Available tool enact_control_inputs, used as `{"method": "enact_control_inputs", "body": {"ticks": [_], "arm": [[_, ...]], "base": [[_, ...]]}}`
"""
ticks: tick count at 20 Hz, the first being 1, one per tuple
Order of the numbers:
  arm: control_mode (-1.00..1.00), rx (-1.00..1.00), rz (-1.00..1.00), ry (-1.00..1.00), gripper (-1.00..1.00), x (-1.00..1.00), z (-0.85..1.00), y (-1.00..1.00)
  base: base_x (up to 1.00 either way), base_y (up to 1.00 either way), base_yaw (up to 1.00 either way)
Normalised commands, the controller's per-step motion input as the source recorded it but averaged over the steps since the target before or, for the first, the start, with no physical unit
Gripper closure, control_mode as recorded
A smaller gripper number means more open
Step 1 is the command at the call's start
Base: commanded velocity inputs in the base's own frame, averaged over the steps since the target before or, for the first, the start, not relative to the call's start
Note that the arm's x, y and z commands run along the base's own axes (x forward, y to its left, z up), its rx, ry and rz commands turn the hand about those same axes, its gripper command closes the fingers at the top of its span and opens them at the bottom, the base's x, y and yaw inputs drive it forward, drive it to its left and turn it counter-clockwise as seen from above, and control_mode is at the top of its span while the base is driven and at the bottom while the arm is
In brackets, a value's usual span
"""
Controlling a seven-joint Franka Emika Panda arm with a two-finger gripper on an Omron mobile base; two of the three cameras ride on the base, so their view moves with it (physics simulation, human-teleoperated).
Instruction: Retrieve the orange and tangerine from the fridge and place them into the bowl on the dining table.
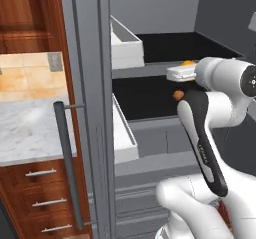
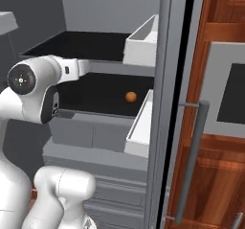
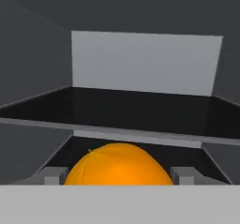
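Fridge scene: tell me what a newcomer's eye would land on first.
The open fridge with its black shelves, and the white arm reaching into it. In the hand view a bright orange fruit sits between the fingertips of the open hand. In the right base view a second small orange fruit lies on the lower black shelf.
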Motion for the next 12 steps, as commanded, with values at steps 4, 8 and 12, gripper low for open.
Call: {"method": "enact_control_inputs", "body": {"ticks": [4, 8, 12], "arm": [[1.00, 0.00, 0.00, 0.00, 1.00, 0.00, 0.00, 0.00], [1.00, 0.00, 0.00, 0.00, 1.00, 0.00, 0.00, 0.00], [1.00, 0.00, 0.00, 0.00, 1.00, 0.00, 0.00, 0.00]], "base": [[-1.00, 0.00, 0.00], [-0.96, -0.06, 0.13], [-0.66, -0.20, 0.36]]}}
